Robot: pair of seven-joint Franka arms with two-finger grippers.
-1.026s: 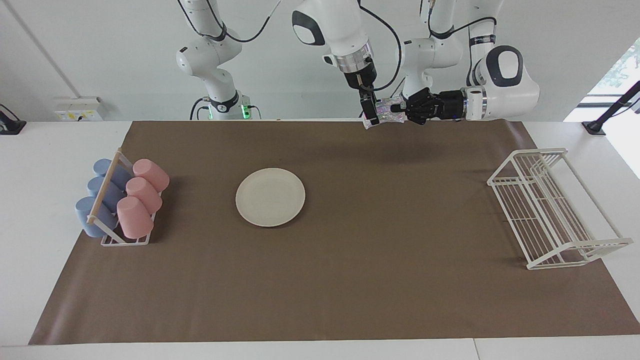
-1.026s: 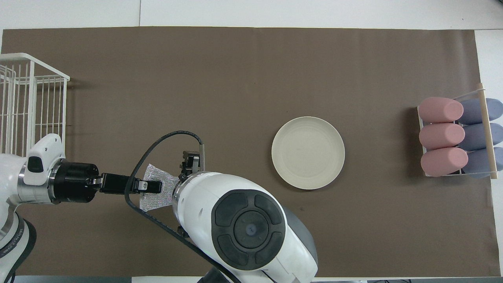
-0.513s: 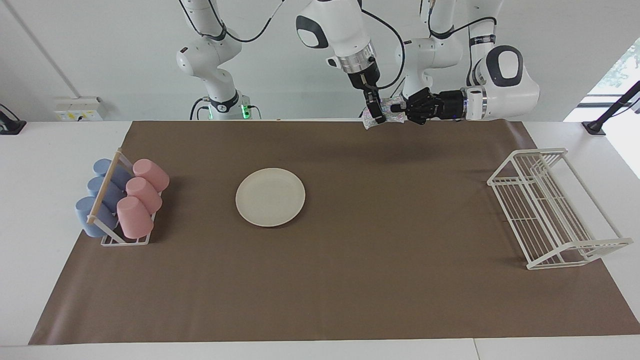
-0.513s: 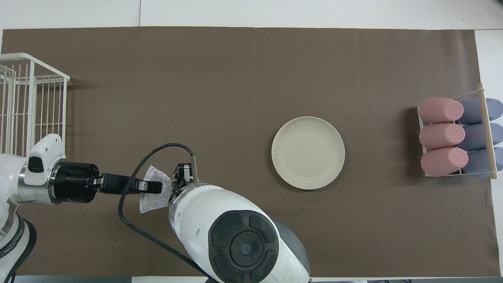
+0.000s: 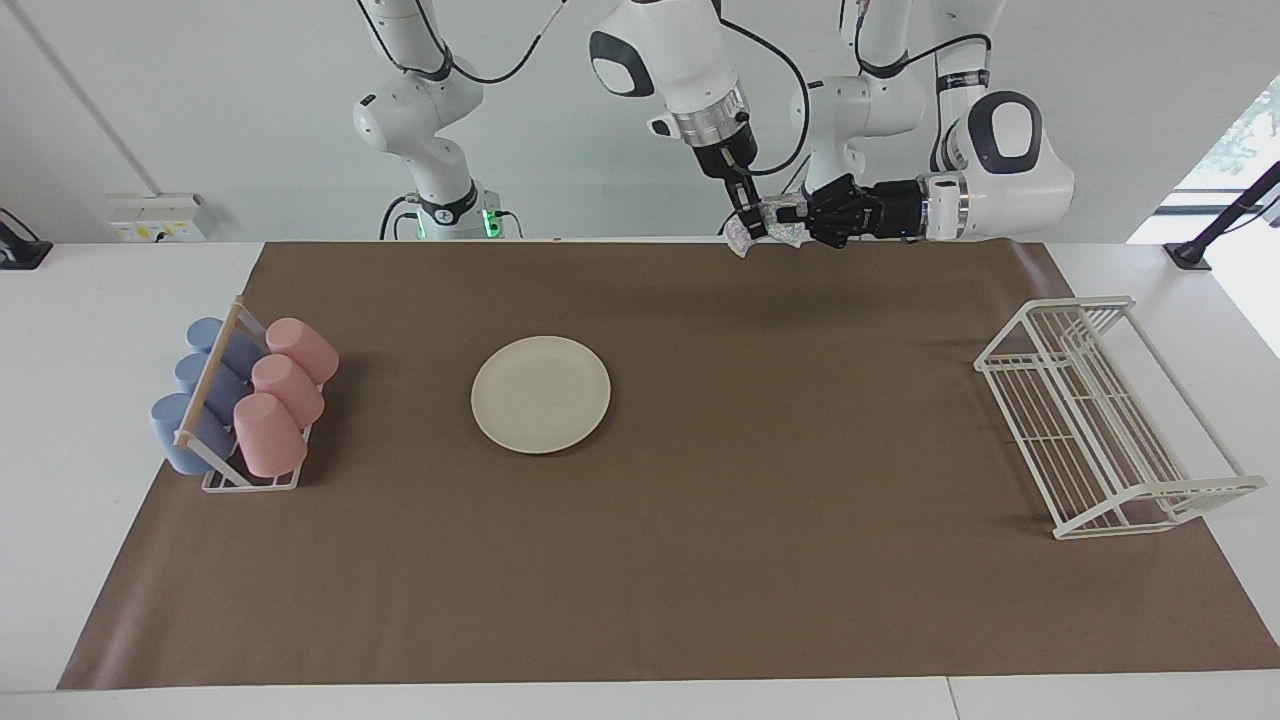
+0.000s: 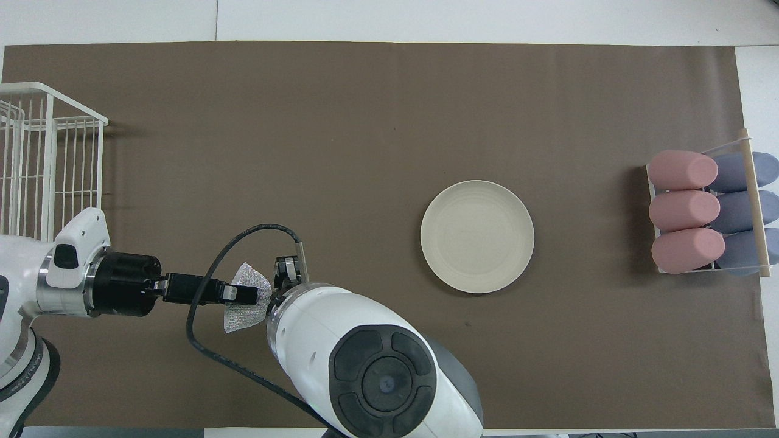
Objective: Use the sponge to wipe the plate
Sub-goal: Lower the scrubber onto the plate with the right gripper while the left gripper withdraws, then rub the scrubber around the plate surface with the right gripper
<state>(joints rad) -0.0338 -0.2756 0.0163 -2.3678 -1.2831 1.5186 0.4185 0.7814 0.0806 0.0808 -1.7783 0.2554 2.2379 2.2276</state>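
Observation:
The silvery glittery sponge (image 5: 778,231) hangs in the air over the mat's edge nearest the robots, between both grippers. My right gripper (image 5: 748,228) points down from above and is shut on the sponge's end toward the right arm. My left gripper (image 5: 797,215) reaches in level from the side and meets the sponge's other end. In the overhead view the right arm's wrist covers part of the sponge (image 6: 245,309), with the left gripper (image 6: 248,295) lying across it and the right gripper (image 6: 282,288) half hidden. The cream plate (image 5: 540,394) (image 6: 477,236) lies bare on the mat, well apart from both grippers.
A small rack of pink and blue cups (image 5: 245,400) (image 6: 709,210) stands at the right arm's end of the table. A white wire dish rack (image 5: 1100,415) (image 6: 42,164) stands at the left arm's end. A brown mat (image 5: 700,560) covers the table.
My right gripper came down onto the sponge and shut on it. Both grippers and the sponge drifted slightly toward the right arm's side.

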